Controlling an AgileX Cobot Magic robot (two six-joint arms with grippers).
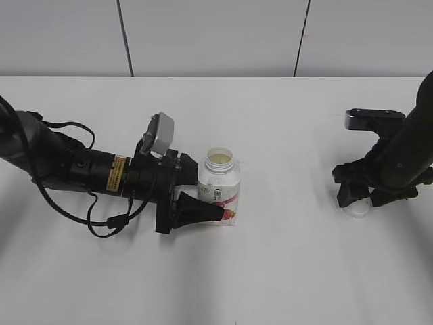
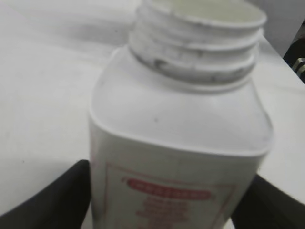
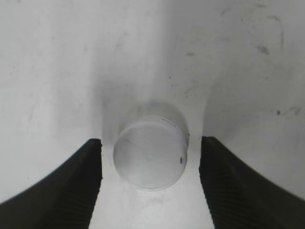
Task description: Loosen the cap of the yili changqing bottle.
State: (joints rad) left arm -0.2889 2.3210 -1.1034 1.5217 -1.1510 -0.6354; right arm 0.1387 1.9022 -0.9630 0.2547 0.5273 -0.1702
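Observation:
The yili changqing bottle stands upright mid-table, white with a red-pink label, its threaded neck open with no cap on it. It fills the left wrist view. My left gripper is opening around the bottle's lower body, a finger on each side. The white cap lies on the table between the fingers of my right gripper, which is open, with gaps on both sides of the cap. In the exterior view the cap sits under my right gripper at the right.
The white table stretches all around. A grey panelled wall rises behind the table's far edge. The left arm's cables loop on the table to the left of the bottle.

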